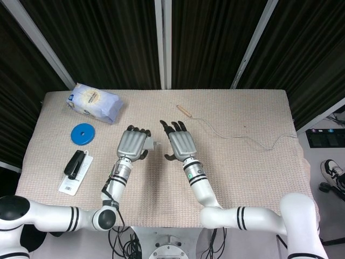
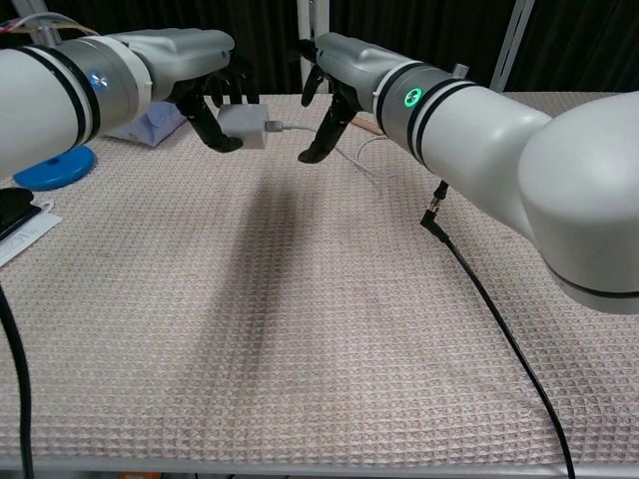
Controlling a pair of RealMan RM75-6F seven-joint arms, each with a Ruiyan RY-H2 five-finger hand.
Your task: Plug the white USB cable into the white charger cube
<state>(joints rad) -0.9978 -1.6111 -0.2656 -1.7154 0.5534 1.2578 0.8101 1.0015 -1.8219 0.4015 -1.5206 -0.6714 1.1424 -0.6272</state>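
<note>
My left hand [image 2: 200,85] grips the white charger cube [image 2: 243,126] above the table. The white USB plug [image 2: 281,127] sits in the cube's right face, and its thin white cable [image 2: 355,160] trails off to the right over the cloth. From the head view the cube [image 1: 151,144] peeks out beside the left hand [image 1: 132,144]. The cable [image 1: 237,136] runs toward the table's right edge. My right hand [image 2: 334,85] hovers just right of the plug with fingers spread, holding nothing; the head view shows the right hand [image 1: 180,141] apart from the cube.
A blue disc [image 1: 82,133], a white bag [image 1: 95,102] and a black tool on a card [image 1: 75,164] lie at the left. A small wooden stick [image 1: 184,110] lies at the back. A black cable [image 2: 489,309] hangs from my right arm.
</note>
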